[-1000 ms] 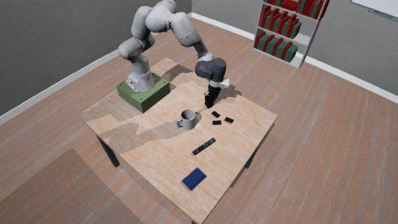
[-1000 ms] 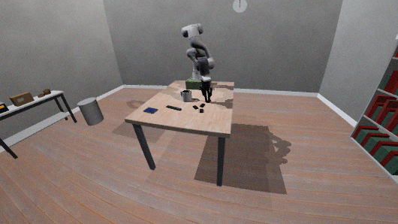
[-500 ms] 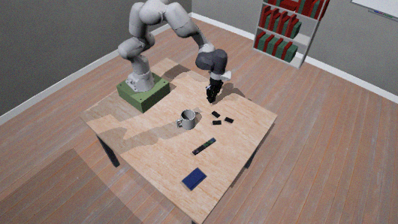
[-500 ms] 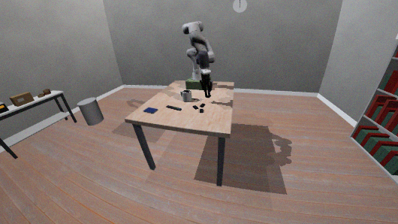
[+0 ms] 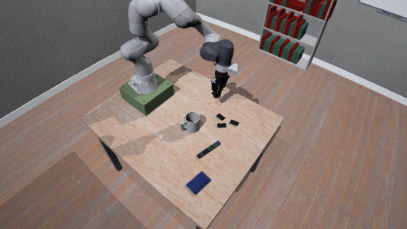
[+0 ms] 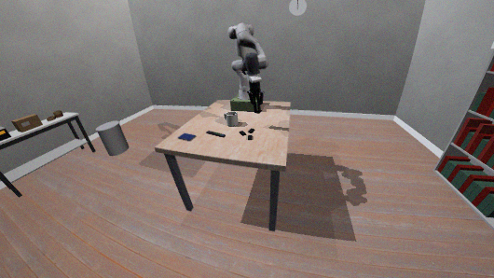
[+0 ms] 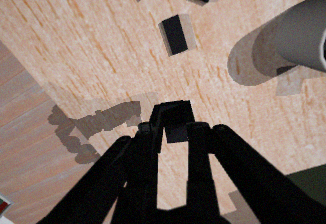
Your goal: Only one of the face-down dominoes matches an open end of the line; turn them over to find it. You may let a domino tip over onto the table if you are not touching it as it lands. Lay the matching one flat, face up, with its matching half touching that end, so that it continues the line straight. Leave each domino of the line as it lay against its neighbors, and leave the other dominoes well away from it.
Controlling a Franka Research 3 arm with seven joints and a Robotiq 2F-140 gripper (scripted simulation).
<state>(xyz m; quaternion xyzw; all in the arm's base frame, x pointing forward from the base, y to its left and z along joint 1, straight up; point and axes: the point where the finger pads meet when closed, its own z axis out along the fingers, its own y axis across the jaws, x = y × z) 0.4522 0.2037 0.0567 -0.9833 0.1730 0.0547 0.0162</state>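
My gripper [image 5: 216, 92] hangs above the far part of the table and is shut on a black domino [image 7: 173, 120], held off the surface; its face is hidden. It also shows in the exterior view [image 6: 255, 106]. Three black face-down dominoes lie below, nearer the middle: one [image 5: 220, 117], one [image 5: 234, 122] and one [image 5: 221, 125]. One of them shows in the wrist view [image 7: 176, 34]. The line of face-up dominoes [image 5: 209, 149] lies flat further toward the near edge, also in the exterior view [image 6: 215, 133].
A grey mug [image 5: 191, 121] stands left of the loose dominoes and shows at the wrist view's upper right [image 7: 305, 35]. A blue book [image 5: 198, 182] lies near the table's front edge. The robot's green base [image 5: 146, 93] sits at the back left edge.
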